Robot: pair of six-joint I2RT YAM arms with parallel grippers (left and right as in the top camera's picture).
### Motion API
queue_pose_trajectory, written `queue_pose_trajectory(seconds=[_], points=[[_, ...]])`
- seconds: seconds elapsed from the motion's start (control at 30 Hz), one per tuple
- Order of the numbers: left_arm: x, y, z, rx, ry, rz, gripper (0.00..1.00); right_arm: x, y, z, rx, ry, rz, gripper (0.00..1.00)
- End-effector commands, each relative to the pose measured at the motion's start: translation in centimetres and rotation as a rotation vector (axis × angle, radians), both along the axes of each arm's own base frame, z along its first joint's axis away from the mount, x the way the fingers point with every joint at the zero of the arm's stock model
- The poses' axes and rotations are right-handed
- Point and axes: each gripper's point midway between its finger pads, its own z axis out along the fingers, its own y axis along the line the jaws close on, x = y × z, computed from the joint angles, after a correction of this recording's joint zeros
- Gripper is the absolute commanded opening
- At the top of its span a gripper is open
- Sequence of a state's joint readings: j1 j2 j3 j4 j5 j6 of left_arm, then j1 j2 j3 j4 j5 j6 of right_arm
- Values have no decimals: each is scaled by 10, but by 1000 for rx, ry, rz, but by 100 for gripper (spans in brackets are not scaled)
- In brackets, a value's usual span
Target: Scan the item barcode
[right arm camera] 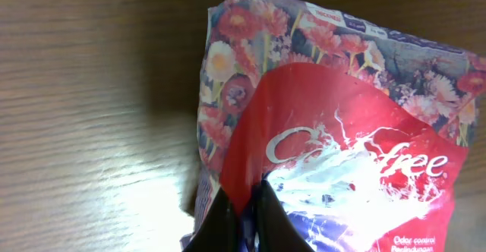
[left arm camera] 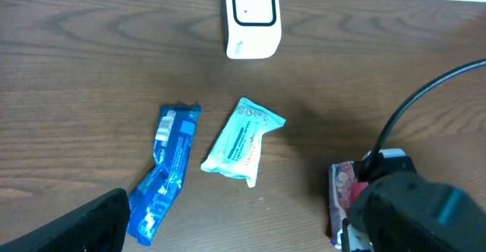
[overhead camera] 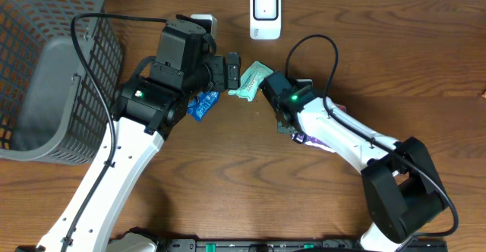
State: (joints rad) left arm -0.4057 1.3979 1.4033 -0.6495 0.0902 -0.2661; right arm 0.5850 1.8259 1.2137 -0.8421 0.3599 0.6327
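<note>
A floral red-and-white packet (right arm camera: 342, 123) lies on the wooden table, and my right gripper (right arm camera: 244, 200) is shut on a pinch of its wrapper at the near edge. From overhead, only a purple sliver of that packet (overhead camera: 302, 139) shows beneath the right gripper (overhead camera: 285, 124). The white barcode scanner (overhead camera: 265, 13) stands at the table's far edge, also in the left wrist view as the scanner (left arm camera: 252, 17). My left gripper (overhead camera: 222, 81) hangs open with nothing in it, above a blue packet (left arm camera: 163, 172) and a teal packet (left arm camera: 241, 140).
A grey wire basket (overhead camera: 45, 77) fills the far left of the table. The teal packet (overhead camera: 250, 81) and blue packet (overhead camera: 202, 105) lie between the two arms. The right arm's black cable (overhead camera: 311, 51) loops above the table near the scanner.
</note>
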Motion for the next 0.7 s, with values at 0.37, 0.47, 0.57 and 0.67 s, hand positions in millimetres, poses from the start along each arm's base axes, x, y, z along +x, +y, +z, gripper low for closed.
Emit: queue_pose_trajectory(seconds=[0.37, 0.47, 0.57, 0.67], points=[[3, 2, 7, -1, -15, 16, 98, 47, 18, 72, 366, 70, 94, 1], [3, 2, 7, -1, -15, 17, 98, 39, 11, 64, 336, 101, 90, 7], [3, 2, 7, -1, -15, 16, 98, 27, 9, 50, 262, 126, 105, 32], [3, 2, 7, -1, -15, 16, 98, 14, 4, 31, 144, 118, 84, 56]])
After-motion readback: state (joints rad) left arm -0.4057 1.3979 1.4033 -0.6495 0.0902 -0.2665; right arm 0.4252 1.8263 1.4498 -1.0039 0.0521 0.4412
